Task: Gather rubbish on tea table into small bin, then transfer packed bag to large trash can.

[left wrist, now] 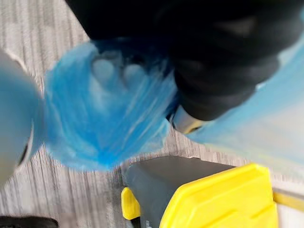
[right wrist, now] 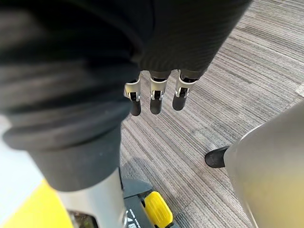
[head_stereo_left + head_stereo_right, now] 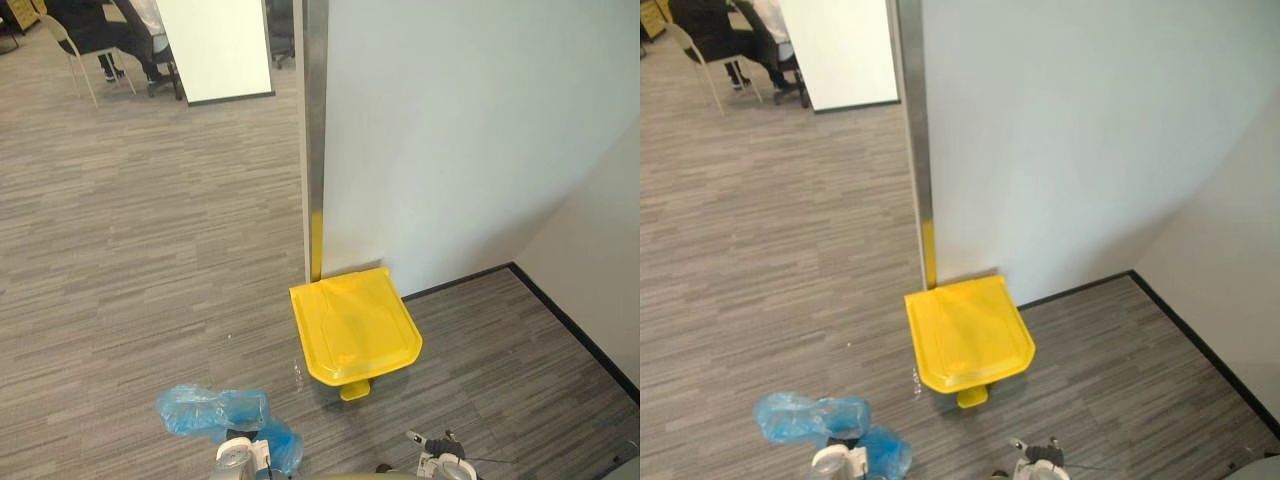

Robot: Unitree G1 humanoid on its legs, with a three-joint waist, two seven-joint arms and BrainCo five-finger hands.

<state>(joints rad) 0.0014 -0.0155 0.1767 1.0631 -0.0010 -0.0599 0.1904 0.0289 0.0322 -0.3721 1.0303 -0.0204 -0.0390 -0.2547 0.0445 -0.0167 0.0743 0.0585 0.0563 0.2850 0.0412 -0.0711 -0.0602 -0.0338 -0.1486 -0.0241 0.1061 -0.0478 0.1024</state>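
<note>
Grey striped flooring (image 3: 150, 250) runs up to a corner of white wall (image 3: 470, 130). The large trash can with a yellow plastic lid (image 3: 355, 325) stands there against the wall, lid down, its yellow foot pedal (image 3: 355, 390) facing the near side. At near left, the crumpled translucent blue plastic bag (image 3: 210, 410) bunches around the left hand (image 1: 223, 80). The film veils that hand, but it is clamped on the bag. The can lies far and to the right of the bag, close by. The right hand (image 2: 156, 97) hangs at near right, fingers straight, holding nothing, roughly as near the pedal as the bag is. With the lid down, the bag probably cannot go in until the lid is raised.
</note>
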